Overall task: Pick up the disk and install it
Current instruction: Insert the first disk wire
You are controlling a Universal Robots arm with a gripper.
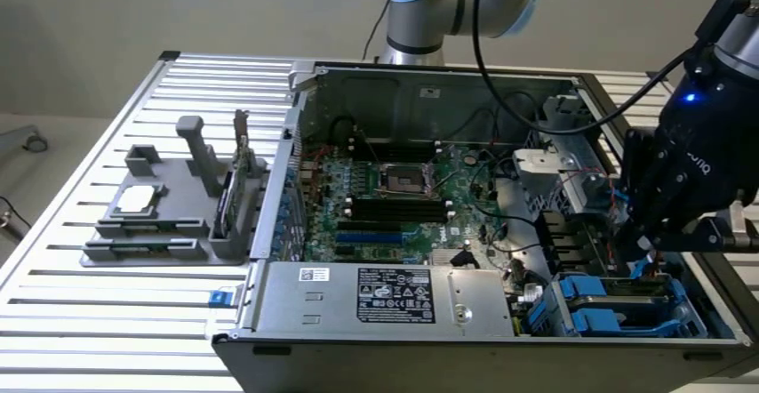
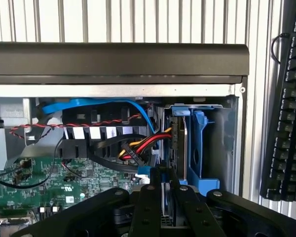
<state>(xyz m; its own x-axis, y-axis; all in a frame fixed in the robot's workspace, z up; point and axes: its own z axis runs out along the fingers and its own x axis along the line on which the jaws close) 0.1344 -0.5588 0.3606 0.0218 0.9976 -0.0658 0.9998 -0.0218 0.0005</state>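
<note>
Nearest the wrist camera, the pincer point(image 2: 166, 197) has its two dark fingers point(image 2: 149, 207) drawn close together on a thin upright edge of grey metal and blue plastic. That looks like the disk point(image 2: 166, 200), seen edge-on and clamped between the pads, though so little of it shows that I would not swear to it. In the exterior view the pincer point(image 1: 650, 255) hangs low inside the open computer case point(image 1: 427, 86), at the exterior view's right, just above the blue drive bay point(image 1: 617, 308) in the near corner. The disk itself is hidden there behind the black wrist.

Just beyond the disk in the wrist view stands a blue carrier bracket point(image 2: 200, 148), upright against the case wall. Beside it a bundle of red, yellow and black power wires point(image 2: 148, 143) and a blue data cable point(image 2: 96, 104) run across towards the bay.

The chief risk is a snag. Those wires lie close to the disk's path, and a corner of the frame could catch one and drag it or pull a plug loose. The grip is on a narrow edge, so any knock against the bracket or the bay rail could twist the disk in the fingers and jam it askew. The green motherboard point(image 1: 397, 202) sits near enough that a slipped disk might strike it.

On the slatted bench point(image 1: 107, 313) outside the case, a grey fixture point(image 1: 178, 206) holds a small silver chip point(image 1: 134, 199), well apart from all this.
</note>
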